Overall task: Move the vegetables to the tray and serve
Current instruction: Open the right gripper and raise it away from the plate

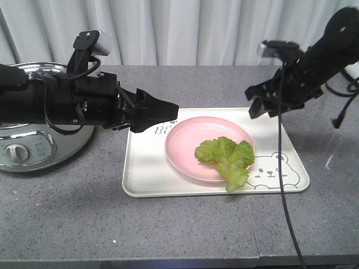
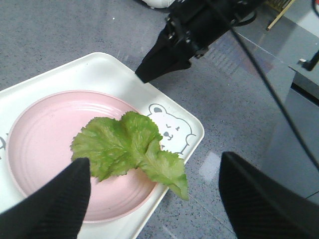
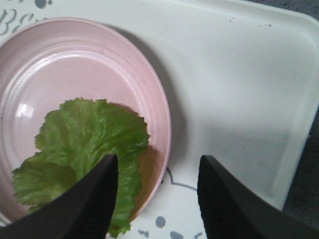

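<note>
The vegetables, one frilly green lettuce leaf (image 1: 227,157), lie on a round pink plate (image 1: 185,140) that sits on the cream tray (image 1: 146,174). The leaf's tip hangs over the plate's rim by the bear drawing. My left gripper (image 1: 162,115) hovers open over the tray's far left corner, holding nothing. The right gripper (image 1: 263,111) hangs open above the tray's far right corner. In the left wrist view the leaf (image 2: 124,144) lies ahead of the wide-apart gripper (image 2: 154,199). In the right wrist view the leaf (image 3: 84,139) is partly under the gripper's (image 3: 157,194) left finger.
A silver rice cooker (image 1: 28,145) stands at the left, under my left arm. A black cable (image 1: 283,168) droops from the right arm across the tray's right end to the table's front. A clear object (image 1: 334,145) stands at the far right.
</note>
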Available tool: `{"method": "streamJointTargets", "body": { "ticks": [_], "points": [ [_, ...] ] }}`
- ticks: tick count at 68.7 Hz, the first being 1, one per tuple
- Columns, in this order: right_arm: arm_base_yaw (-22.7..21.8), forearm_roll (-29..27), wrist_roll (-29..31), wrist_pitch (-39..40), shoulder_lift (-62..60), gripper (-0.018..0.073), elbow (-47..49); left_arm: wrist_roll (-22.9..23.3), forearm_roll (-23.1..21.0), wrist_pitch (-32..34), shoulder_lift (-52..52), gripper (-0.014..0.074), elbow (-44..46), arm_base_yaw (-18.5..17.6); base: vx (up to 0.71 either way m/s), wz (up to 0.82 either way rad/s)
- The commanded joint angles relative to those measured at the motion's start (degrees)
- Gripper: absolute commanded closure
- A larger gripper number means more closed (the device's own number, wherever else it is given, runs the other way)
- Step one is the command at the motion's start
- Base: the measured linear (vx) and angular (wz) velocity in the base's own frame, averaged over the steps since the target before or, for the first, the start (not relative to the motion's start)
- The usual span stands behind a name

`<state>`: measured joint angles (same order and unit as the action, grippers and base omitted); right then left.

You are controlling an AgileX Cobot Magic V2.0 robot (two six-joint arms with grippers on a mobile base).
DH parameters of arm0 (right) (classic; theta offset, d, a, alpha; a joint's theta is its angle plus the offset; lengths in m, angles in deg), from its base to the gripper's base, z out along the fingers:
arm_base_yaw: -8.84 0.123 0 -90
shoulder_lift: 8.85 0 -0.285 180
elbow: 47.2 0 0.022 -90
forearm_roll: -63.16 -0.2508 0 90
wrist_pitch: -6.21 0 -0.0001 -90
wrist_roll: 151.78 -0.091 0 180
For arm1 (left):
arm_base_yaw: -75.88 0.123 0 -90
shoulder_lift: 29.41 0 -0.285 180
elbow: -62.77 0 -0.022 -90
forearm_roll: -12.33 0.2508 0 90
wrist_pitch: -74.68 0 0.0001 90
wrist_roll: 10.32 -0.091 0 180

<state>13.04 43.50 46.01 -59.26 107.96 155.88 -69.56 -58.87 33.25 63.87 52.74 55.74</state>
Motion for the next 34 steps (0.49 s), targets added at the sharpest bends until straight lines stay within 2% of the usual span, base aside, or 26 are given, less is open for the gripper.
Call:
{"method": "streamJointTargets", "body": {
  "ticks": [1, 11, 34],
  "points": [
    [-0.2, -0.7, -1.8, -0.4, -7.1, 0.0222, 1.8, -0.1, -3.2, 0.1, -1.9, 0.0073, 1.6, -0.2, 0.0, 0.0],
    [-0.2, -0.6, -2.9, 0.2, -15.3, 0.0251, -3.0, -0.1, -3.2, 0.1, -1.9, 0.0073, 1.6, -0.2, 0.0, 0.0],
    [-0.3, 4.1, -1.6, 11.5, -39.4, 0.027, -32.4, 0.0, -3.7, 0.1, -1.9, 0.0073, 1.6, -0.2, 0.0, 0.0]
  ]
}}
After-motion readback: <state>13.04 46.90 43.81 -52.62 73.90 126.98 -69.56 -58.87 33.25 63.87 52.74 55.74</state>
